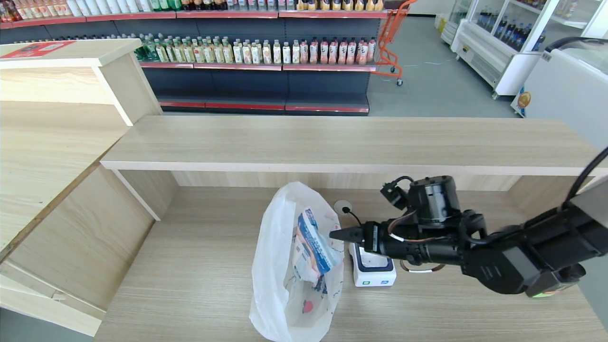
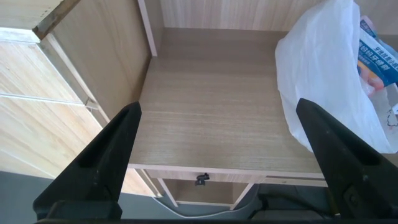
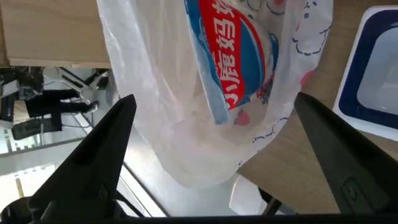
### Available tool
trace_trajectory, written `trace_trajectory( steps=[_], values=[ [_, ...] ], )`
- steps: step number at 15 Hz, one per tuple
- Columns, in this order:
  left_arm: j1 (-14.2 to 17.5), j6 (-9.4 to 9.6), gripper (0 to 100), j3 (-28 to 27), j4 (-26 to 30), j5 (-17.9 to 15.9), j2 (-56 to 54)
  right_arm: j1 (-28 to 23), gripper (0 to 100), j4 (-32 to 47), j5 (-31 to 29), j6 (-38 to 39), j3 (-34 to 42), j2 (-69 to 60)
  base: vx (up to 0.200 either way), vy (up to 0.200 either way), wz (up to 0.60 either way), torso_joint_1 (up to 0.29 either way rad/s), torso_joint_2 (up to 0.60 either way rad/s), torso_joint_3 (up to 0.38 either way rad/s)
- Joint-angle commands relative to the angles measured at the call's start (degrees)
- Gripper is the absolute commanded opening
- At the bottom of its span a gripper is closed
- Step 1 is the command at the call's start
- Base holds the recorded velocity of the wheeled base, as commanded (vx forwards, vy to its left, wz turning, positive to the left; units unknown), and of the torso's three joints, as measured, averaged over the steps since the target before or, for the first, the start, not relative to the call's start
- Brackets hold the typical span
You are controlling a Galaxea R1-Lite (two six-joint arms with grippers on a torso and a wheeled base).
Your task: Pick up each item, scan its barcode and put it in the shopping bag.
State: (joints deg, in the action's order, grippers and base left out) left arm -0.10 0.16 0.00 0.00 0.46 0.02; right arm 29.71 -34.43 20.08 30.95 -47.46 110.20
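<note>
1. The pack (image 1: 313, 242) sits inside the white bag (image 1: 270, 266), and it shows through the open mouth.
2. The pack is blue, white and red, with big white letters on it.
3. The bag stands on the wood desk (image 1: 190, 275) and has small red and blue pictures on it.
4. The right gripper (image 1: 343, 234) points at the pack from the side. Its fingers are wide apart and hold nothing. I cannot tell if it touches the pack.
5. The white and blue scanner (image 1: 373, 270) sits just beside the bag, under the right gripper.
6. The left gripper (image 2: 217, 109) hangs off the desk, facing a bare part of it. Its fingers are apart and hold nothing.
7. Behind the desk are shelves (image 1: 266, 102) of bottles (image 1: 266, 52) and an orange cart (image 1: 392, 42).
</note>
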Motion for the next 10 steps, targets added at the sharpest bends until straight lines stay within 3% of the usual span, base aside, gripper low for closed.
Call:
trace_trajectory(
  steps=[1, 3, 5, 8, 10],
  values=[
    [0.0, 0.02, 100, 0.0, 0.0, 0.0, 0.1, -2.8, 100, 3.5, 1.4, 0.2, 7.6, -17.2, 0.000, 0.000, 0.00, 0.000, 0.00, 0.000],
    [0.0, 0.02, 100, 0.0, 0.0, 0.0, 0.1, -9.1, 100, 19.5, 1.1, -6.2, 7.6, -31.3, 0.000, 0.000, 0.00, 0.000, 0.00, 0.000],
    [0.0, 0.02, 100, 0.0, 0.0, 0.0, 0.1, -18.1, 100, 31.1, 0.0, -18.7, 6.9, -37.0, 0.000, 0.000, 0.00, 0.000, 0.00, 0.000],
    [0.0, 0.02, 100, 0.0, 0.0, 0.0, 0.1, -27.6, 100, 31.7, -9.5, -34.4, 8.9, -38.0, 0.000, 0.000, 0.00, 0.000, 0.00, 0.000],
    [0.0, 0.02, 100, 0.0, 0.0, 0.1, 0.1, -28.0, 100, 31.4, -9.5, -34.7, 8.6, -39.3, 0.000, 0.000, 0.00, 0.000, 0.00, 0.000]
  ],
)
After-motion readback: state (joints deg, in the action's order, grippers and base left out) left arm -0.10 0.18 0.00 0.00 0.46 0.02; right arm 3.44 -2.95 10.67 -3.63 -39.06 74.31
